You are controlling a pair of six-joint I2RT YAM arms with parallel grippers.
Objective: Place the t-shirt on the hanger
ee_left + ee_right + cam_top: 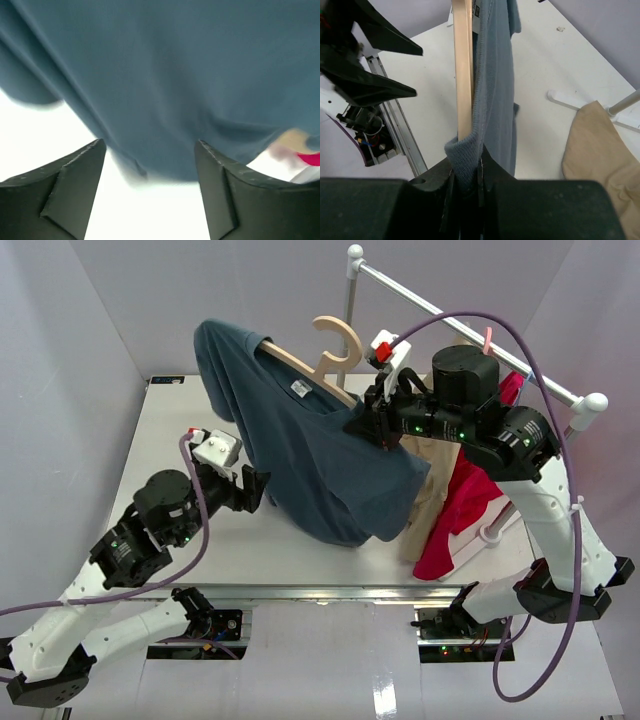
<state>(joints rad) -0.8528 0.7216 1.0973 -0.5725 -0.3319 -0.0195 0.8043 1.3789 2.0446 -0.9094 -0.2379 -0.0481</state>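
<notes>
The dark slate-blue t-shirt (310,455) hangs in the air over the pale wooden hanger (300,362), whose hook (340,340) points up. My right gripper (368,428) is shut on the shirt's ribbed collar (465,150), where the hanger's arm (463,75) runs down into the jaws. The shirt body (496,90) hangs beside that arm. My left gripper (256,490) stands open at the shirt's lower left side. In the left wrist view the shirt (175,75) fills the top, its lower edge just beyond the gripper (150,150), and the fingers (75,175) grip nothing.
A metal clothes rail (470,332) runs along the back right, with a pink hanger (487,338) on it. A tan garment (425,510) and a red garment (462,515) hang under it, right of the t-shirt. The rack's white foot (570,97) lies on the table.
</notes>
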